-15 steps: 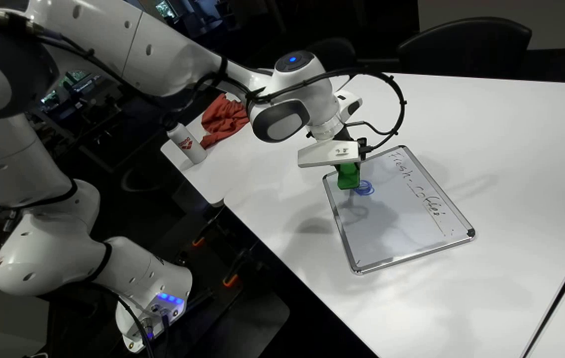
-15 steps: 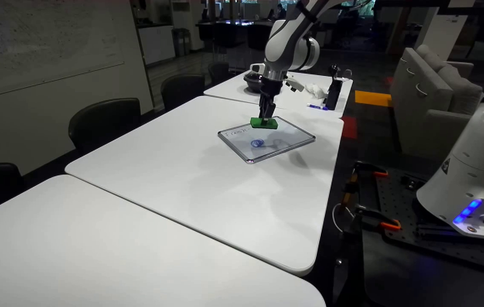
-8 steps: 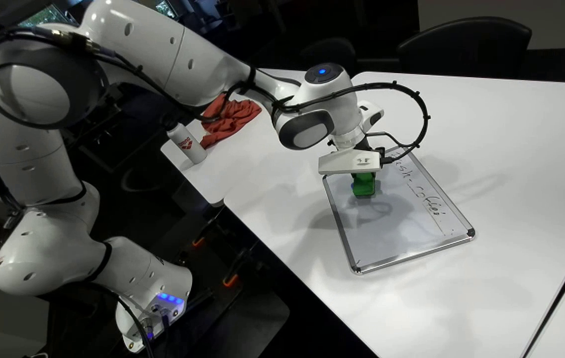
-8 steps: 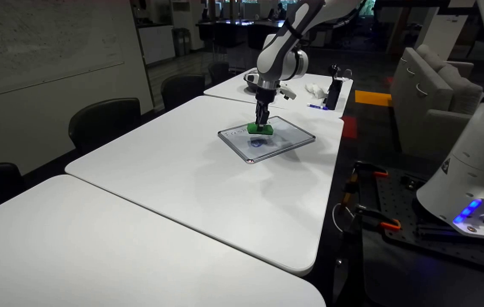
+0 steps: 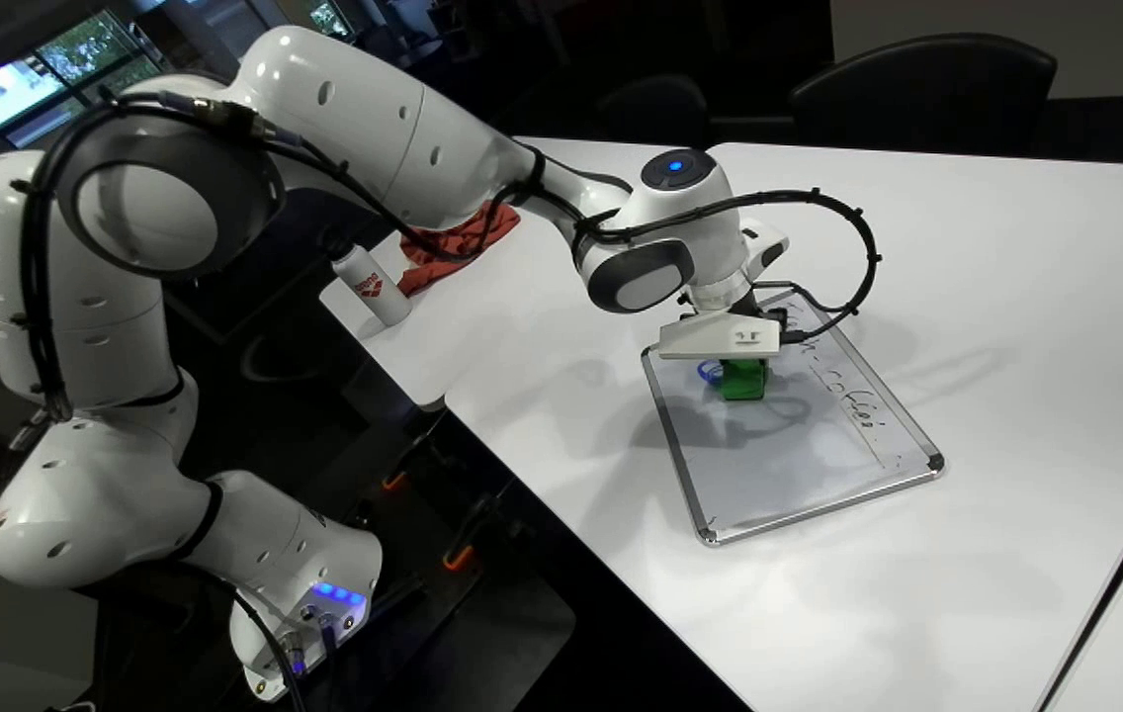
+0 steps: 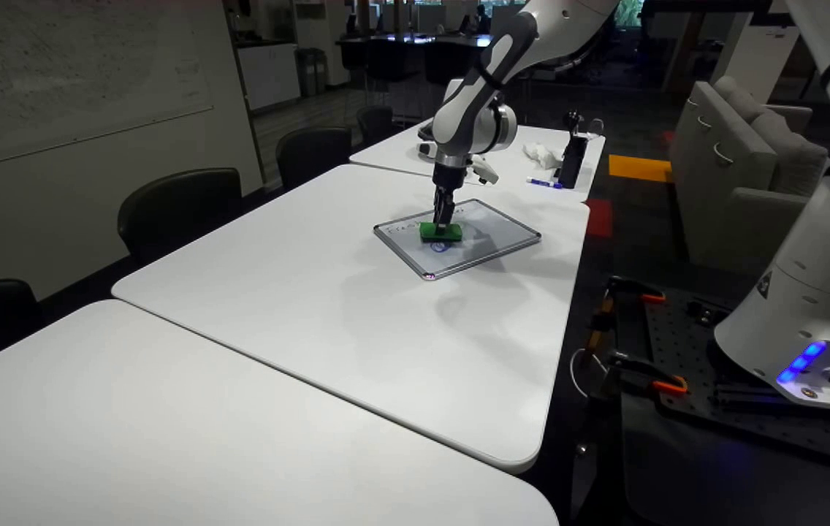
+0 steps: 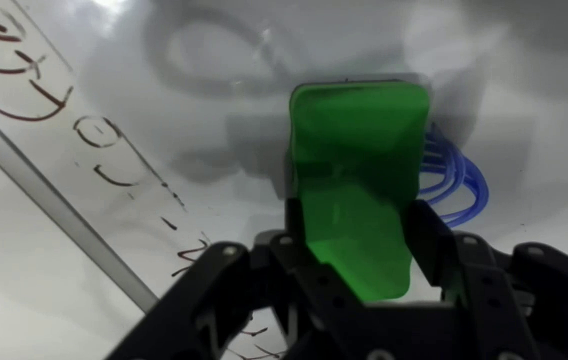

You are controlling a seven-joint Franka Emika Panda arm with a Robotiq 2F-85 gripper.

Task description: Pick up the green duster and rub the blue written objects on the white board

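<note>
The green duster (image 5: 744,381) is held between the black fingers of my gripper (image 7: 355,210); it also shows in an exterior view (image 6: 440,233) and in the wrist view (image 7: 359,130). It is low over the white board (image 5: 749,485), and I cannot tell whether it touches the surface. The blue scribble (image 7: 481,192) lies right beside the duster, which partly covers it in the wrist view. The scribble also shows in both exterior views (image 5: 709,372) (image 6: 439,247). Dark handwriting (image 5: 858,403) runs along one long side of the board.
A red cloth (image 5: 458,242) and a white bottle (image 5: 371,287) are at the table's edge. In an exterior view, a blue marker (image 6: 545,183), a black holder (image 6: 572,161) and a crumpled white item (image 6: 543,155) are on the far table. Black chairs (image 6: 180,212) stand along the table.
My gripper has carried the duster lower over the board, past the scribble and towards the handwriting. The duster now hides part of the scribble.
</note>
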